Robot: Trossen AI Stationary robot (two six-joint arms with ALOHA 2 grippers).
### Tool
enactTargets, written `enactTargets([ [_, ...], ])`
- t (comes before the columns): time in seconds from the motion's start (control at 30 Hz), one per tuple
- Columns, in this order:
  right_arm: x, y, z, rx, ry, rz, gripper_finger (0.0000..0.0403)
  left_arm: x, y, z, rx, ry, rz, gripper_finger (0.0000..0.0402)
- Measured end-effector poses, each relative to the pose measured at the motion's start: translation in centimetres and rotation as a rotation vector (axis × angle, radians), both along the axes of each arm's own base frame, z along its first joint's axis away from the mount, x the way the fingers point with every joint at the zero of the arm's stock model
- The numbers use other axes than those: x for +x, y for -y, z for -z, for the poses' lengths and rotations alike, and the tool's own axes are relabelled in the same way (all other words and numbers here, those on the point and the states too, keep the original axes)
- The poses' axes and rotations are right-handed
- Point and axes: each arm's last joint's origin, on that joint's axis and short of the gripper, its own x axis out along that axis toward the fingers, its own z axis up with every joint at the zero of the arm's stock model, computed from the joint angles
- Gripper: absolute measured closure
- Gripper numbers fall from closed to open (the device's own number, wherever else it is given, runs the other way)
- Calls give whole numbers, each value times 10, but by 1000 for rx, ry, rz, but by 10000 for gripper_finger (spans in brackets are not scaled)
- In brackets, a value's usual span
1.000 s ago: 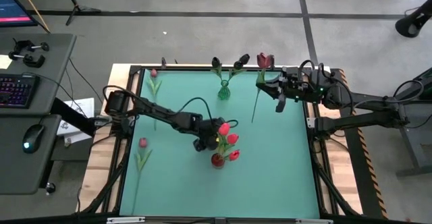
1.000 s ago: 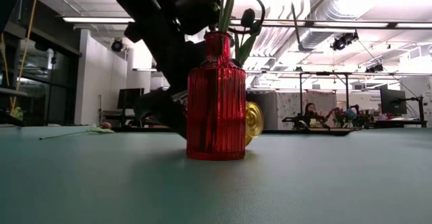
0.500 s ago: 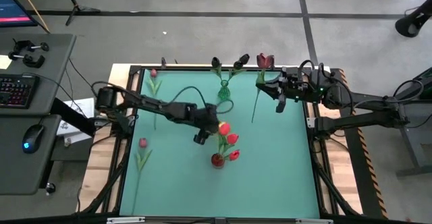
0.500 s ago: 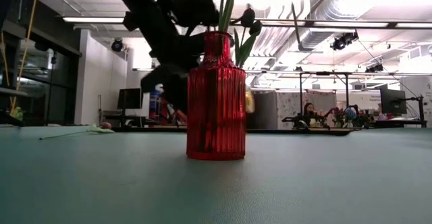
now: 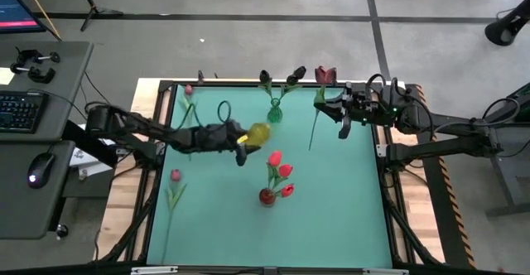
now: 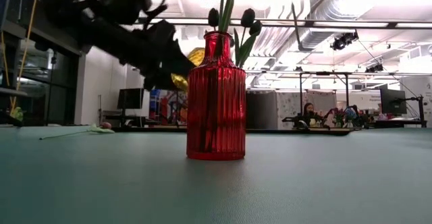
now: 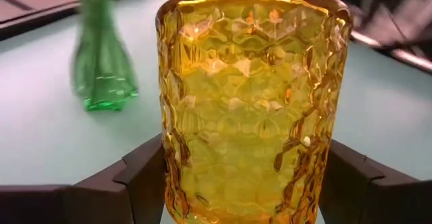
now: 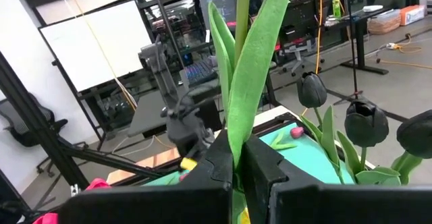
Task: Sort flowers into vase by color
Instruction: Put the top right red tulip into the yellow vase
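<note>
Now we see the left gripper (image 5: 240, 139), jaws pinching a faceted amber glass vase (image 5: 257, 132) above the table (image 5: 331, 209). Right gripper (image 5: 343, 128) pinches a dark-maroon tulip (image 5: 325, 74) stem. Keep vase upright, set it clear of the red ribbed vase (image 5: 267, 196).

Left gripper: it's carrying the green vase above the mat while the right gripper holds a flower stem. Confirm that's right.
Not quite. The left gripper is shut on the yellow vase, not the green one; the left wrist view shows the green vase standing apart on the mat behind it. The rest holds: the right gripper grips a flower stem.
</note>
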Motion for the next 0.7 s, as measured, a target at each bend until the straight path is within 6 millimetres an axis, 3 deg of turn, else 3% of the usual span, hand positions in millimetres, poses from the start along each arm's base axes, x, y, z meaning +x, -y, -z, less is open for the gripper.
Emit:
enactTargets([
  [0.17, 1, 0, -6, 7, 64, 0, 402, 6, 8, 17, -1, 47, -100, 137],
  [0.3, 7, 1, -10, -1, 132, -1, 402, 23, 15, 34, -36, 69, -110, 137],
  [0.57, 35, 7, 5, -50, 64, 62, 402, 76, 28, 43, 3, 116, -75, 132],
  [0.7, 51, 12, 13, -102, 43, 154, 402, 92, 34, 38, 23, 145, -47, 124],
])
